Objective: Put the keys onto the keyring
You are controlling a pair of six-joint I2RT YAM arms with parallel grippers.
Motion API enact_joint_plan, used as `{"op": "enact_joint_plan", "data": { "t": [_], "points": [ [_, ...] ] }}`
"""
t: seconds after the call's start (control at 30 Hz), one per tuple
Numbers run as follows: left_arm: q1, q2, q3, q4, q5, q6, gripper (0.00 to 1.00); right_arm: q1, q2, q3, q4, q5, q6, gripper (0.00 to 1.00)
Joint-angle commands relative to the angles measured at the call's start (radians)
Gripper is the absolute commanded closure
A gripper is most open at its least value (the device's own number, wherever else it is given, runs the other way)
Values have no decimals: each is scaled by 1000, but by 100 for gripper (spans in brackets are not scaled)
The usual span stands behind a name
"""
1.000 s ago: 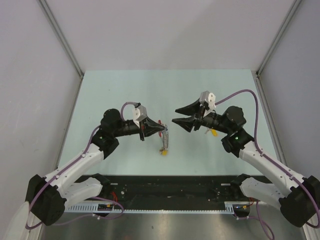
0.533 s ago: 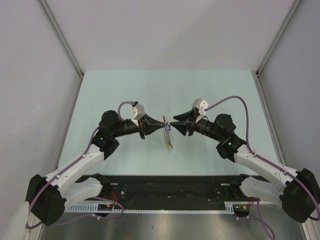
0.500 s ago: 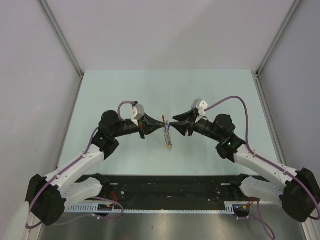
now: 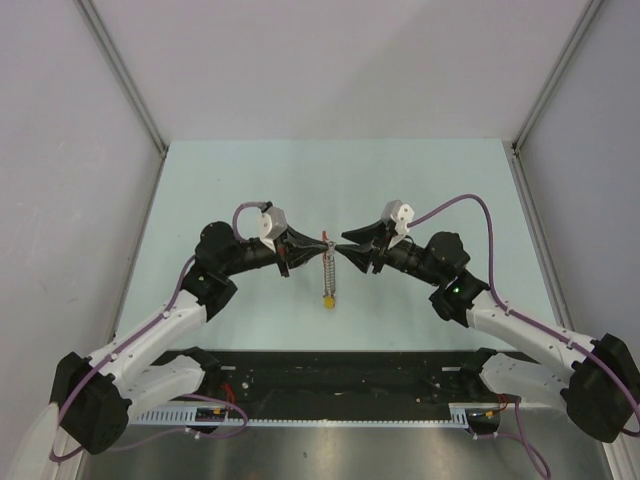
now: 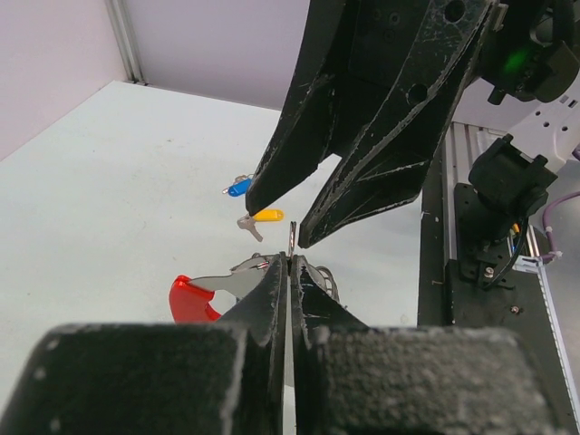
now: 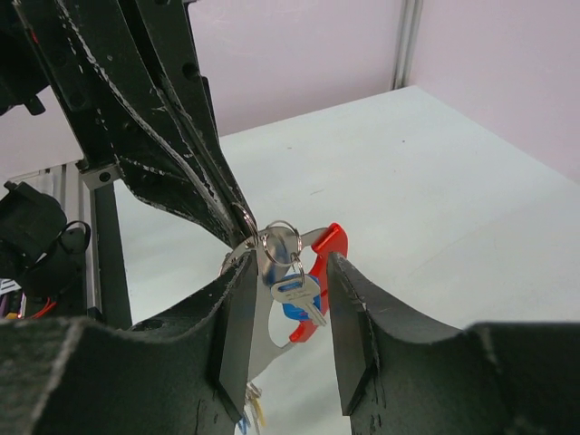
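Note:
The keyring point(image 4: 328, 268) hangs between my two grippers above the table's middle, grey metal point(image 6: 265, 317) with a red curved section point(image 5: 192, 299). My left gripper point(image 4: 320, 248) point(image 5: 290, 261) is shut on its top edge. My right gripper point(image 4: 342, 247) point(image 6: 290, 265) faces it, still part open. A silver key with a blue tag point(image 6: 304, 294) dangles from a small split ring point(image 6: 281, 243) on the keyring, between the right fingers. Yellow and blue tags point(image 6: 256, 412) dangle from its lower end.
On the table beyond the keyring lie a blue-tagged key point(image 5: 238, 188) and a yellow-tagged key point(image 5: 266, 215); the right arm hides them from above. A black rail point(image 4: 340, 375) with both arm bases runs along the near edge. Grey walls close in the pale table point(image 4: 250, 180).
My right gripper has come down a little, narrowed its jaws and reached the keyring. The left gripper has shifted slightly, and the keyring has swung back to hang straight.

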Motion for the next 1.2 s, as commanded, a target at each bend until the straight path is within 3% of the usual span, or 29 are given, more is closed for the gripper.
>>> {"op": "enact_joint_plan", "data": {
  "t": [0.0,0.67,0.93,1.17],
  "points": [
    [-5,-27,4,44,-1,1,100,17,-3,-4,87,17,-8,59],
    [-18,-45,24,-20,-22,49,99,43,29,-1,114,44,-60,60],
    [-28,-51,37,-58,-32,75,99,81,34,4,88,121,-125,61],
    [-41,-58,40,-72,-42,84,100,111,43,12,69,170,-171,68]
  ]
}}
